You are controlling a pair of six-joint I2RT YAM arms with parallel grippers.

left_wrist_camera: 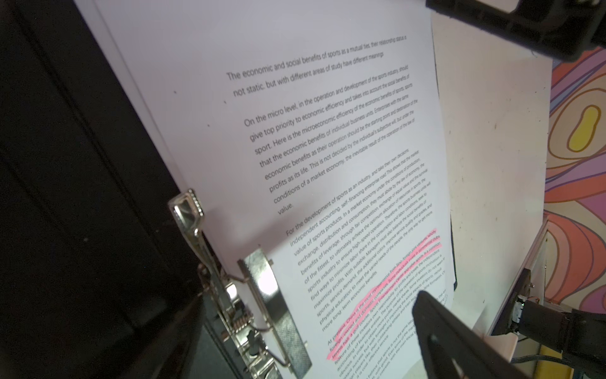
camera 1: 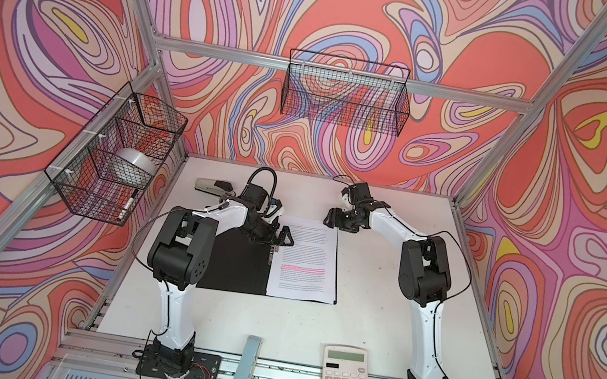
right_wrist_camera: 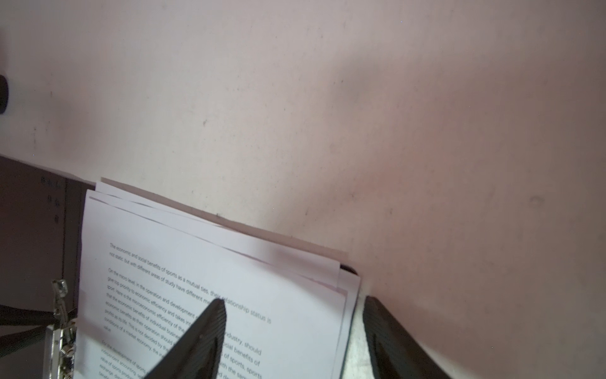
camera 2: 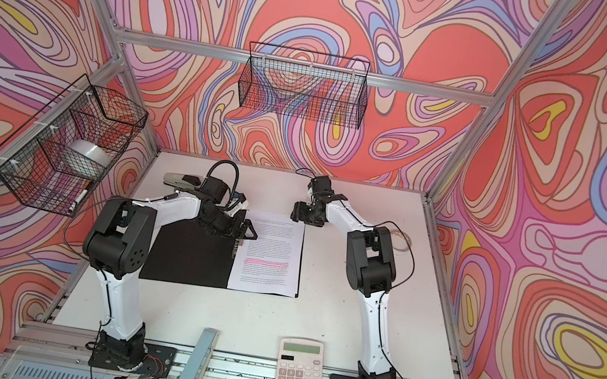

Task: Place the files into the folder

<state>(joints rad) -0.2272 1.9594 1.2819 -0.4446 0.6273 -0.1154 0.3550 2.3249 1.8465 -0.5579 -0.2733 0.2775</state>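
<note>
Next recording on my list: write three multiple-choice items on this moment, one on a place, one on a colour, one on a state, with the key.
1. On the open folder, where do the files lie? A the half nearer the left arm; B the half nearer the right arm; C across both halves.
2. The highlighted line on the top sheet is: A yellow; B green; C pink.
3. The left end effector is: A open, holding nothing; B shut on the files; C shut on the folder.
Key: 1 B, the other half shows bare black; 2 C, a pink stripe crosses the text; 3 A, its fingers stand wide apart over the page.
</note>
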